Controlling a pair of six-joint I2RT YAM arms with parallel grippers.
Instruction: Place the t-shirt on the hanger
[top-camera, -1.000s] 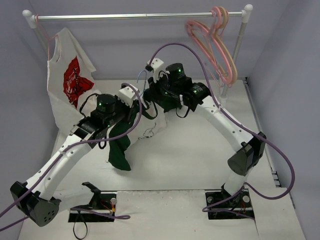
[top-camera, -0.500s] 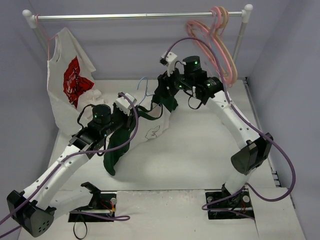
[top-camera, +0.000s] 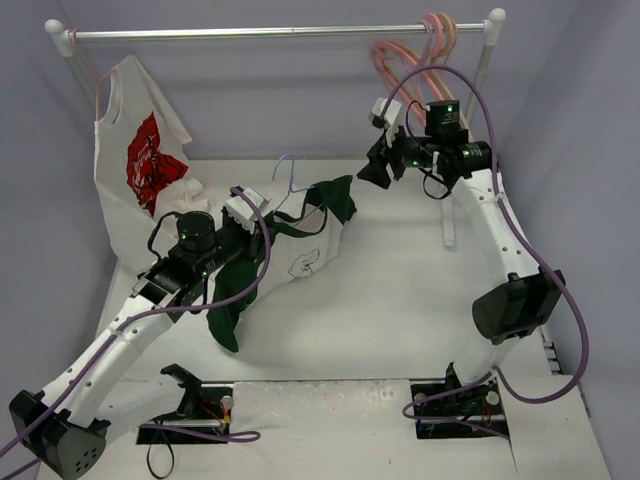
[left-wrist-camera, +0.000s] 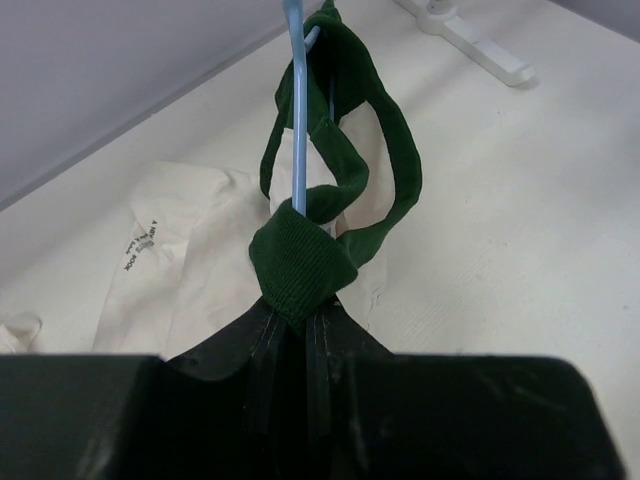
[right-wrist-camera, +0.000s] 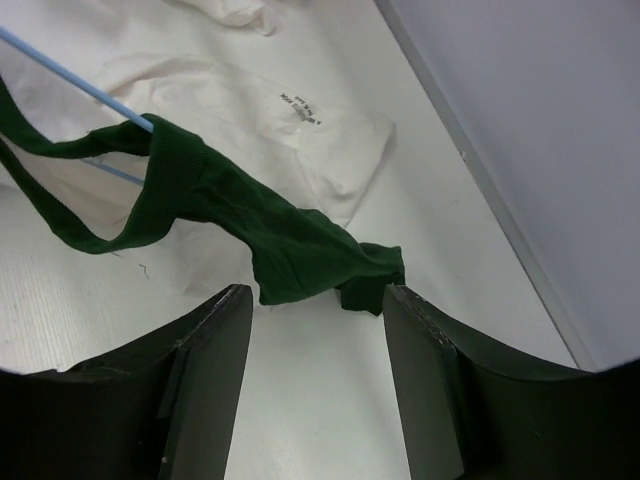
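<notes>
Where the left tool (left-wrist-camera: 296, 322) pinches it, the t-shirt (left-wrist-camera: 300, 268) wraps the hanger (left-wrist-camera: 298, 150).

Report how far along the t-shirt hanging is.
Done: both shoulders of the t-shirt are on the hanger. In hand: left fingers clamp hanger and fabric together; right fingers are open, empty. The shirt hangs spread across the hanger.

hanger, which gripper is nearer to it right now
Left. The left gripper is shut on the hanger, with a fold of the t-shirt pinched in too. The right gripper is open and hangs clear of it, touching neither.
</notes>
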